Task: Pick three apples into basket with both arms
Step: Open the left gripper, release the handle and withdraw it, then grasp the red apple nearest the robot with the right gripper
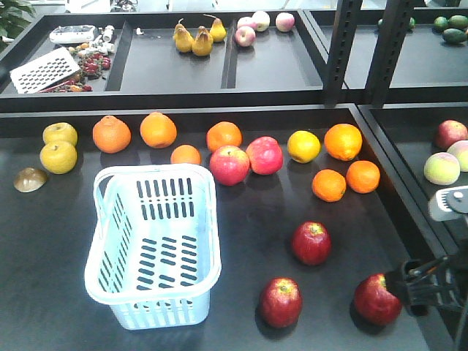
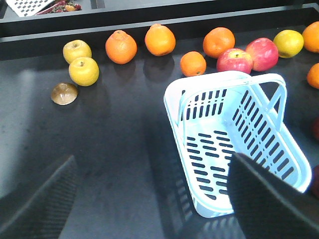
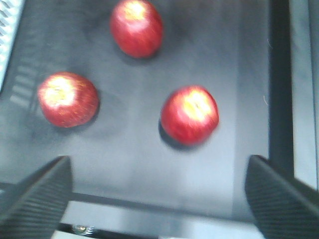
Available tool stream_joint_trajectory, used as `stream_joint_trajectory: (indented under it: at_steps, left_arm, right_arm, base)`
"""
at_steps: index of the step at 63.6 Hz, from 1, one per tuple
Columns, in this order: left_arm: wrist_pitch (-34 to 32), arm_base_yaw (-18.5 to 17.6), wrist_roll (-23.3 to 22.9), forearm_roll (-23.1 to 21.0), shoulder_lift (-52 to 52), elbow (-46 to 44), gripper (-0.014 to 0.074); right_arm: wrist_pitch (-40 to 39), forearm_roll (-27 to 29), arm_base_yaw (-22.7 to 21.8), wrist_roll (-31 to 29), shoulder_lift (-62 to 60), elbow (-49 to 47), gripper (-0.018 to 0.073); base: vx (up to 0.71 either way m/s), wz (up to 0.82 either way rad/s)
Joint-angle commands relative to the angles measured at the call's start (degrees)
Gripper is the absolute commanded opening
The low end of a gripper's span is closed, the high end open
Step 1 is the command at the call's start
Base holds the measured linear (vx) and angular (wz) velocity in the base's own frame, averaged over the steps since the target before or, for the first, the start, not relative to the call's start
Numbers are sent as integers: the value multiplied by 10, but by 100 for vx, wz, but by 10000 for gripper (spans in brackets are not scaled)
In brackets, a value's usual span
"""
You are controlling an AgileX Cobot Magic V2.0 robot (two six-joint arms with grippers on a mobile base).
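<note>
We count three dark red apples (image 1: 281, 301) on the counter (image 1: 44, 292), all right of the one pale blue basket (image 1: 91, 270) and apart from each other: front apple nearest us, right apple (image 1: 376, 298) level with it, far apple (image 1: 311, 243) a bit further back between them. The basket is upright with nothing inside, well apart from all three. Behind that we get a loose row of seven oranges (image 1: 158, 129). Two of them sit near the far apple, on its right, and one small one sits just beyond the basket's far rim. In the same row are two pink-red apples (image 1: 229, 164) touching, one yellow fruit (image 1: 303, 146), two yellow-green apples (image 1: 58, 157) at far left and one brown lump (image 1: 30, 179) beside them. On the back shelf (image 1: 285, 69) we count three pears (image 1: 202, 42) and four pale pink apples (image 1: 245, 35). The right tool (image 3: 157, 164) has its fingers wide apart and holds nothing, with the right apple lying ahead between them. In the front view it looks just beside that apple, and we cannot tell if it touches. The left tool (image 2: 152, 159) is also spread wide and grips nothing, hanging above the counter, with one finger (image 2: 269, 199) covering the basket's near corner.
</note>
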Motion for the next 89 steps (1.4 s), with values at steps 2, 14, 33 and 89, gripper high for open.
stream_joint_trajectory:
  at_steps: [2,14,33,89]
  left_arm:
    - [-36,1,-5,0,-1,-12,575]
    - [-36,1,-5,0,-1,-12,575]
    - [-36,1,-5,0,-1,-12,575]
    - [-35,1,-5,0,-1,-12,575]
  right_arm:
    - [-32,88,0,-113,37,-21,719]
    - [16,241,6,-265,134,-45,712]
    - [-27,189,130,-252,293,-131,708]
    - [-94,177,160,-205,589,-249,557]
  base:
    - [0,0]
    - [0,0]
    - [0,0]
    - [0,0]
